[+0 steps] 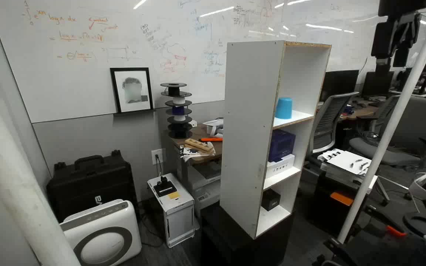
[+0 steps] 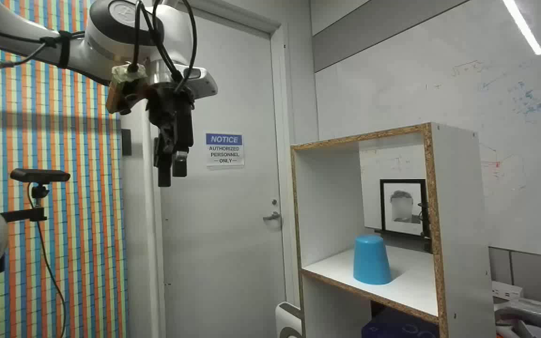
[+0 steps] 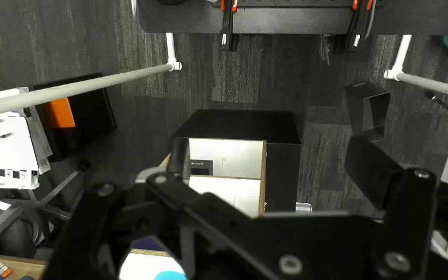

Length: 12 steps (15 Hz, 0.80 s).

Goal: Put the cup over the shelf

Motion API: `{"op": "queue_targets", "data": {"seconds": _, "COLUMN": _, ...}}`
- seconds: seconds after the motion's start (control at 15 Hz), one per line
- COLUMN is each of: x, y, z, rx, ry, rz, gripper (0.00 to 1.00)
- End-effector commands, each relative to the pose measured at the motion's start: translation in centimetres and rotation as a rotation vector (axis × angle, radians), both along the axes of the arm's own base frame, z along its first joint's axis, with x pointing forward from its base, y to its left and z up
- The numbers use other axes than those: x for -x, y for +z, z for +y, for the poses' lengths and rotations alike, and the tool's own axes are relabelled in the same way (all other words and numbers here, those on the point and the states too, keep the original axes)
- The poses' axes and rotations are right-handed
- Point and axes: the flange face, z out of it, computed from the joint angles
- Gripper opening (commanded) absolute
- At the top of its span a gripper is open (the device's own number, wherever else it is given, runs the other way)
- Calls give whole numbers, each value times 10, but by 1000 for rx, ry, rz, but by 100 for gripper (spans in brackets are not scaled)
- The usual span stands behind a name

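The light-blue cup (image 1: 284,108) stands upside down on the floor of the top compartment of the white shelf (image 1: 253,111). In an exterior view the cup (image 2: 372,259) sits near the middle of that compartment, and the shelf (image 2: 460,211) has an open front with raw chipboard edges. My gripper (image 2: 172,177) hangs fingers down, above the cup's height and well apart from the shelf. It also shows at the upper right in an exterior view (image 1: 392,64). In the wrist view my gripper (image 3: 272,161) has its fingers wide apart with nothing between them. Only a sliver of the cup (image 3: 170,275) shows there, at the bottom edge.
The middle compartment holds a purple box (image 1: 282,145) on a white box (image 1: 281,166). A small black box (image 1: 271,200) is in the bottom one. The shelf stands on a black base (image 3: 243,124). A white pole (image 1: 394,114) rises near the gripper. A whiteboard is behind.
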Motion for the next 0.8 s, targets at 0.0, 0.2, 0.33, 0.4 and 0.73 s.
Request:
{"op": "queue_targets", "data": {"seconds": 0.0, "x": 0, "y": 3, "z": 0, "rx": 0, "ry": 0, "rz": -5, "gripper": 100}}
{"op": "queue_targets", "data": {"seconds": 0.2, "x": 0, "y": 9, "z": 1, "rx": -1, "ry": 1, "rz": -19, "gripper": 100}}
{"op": "queue_targets", "data": {"seconds": 0.33, "x": 0, "y": 9, "z": 1, "rx": -1, "ry": 1, "rz": -20, "gripper": 100}}
{"op": "queue_targets", "data": {"seconds": 0.4, "x": 0, "y": 9, "z": 1, "rx": -1, "ry": 1, "rz": -20, "gripper": 100}}
{"op": "queue_targets", "data": {"seconds": 0.73, "x": 0, "y": 9, "z": 1, "rx": -1, "ry": 1, "rz": -20, "gripper": 100}}
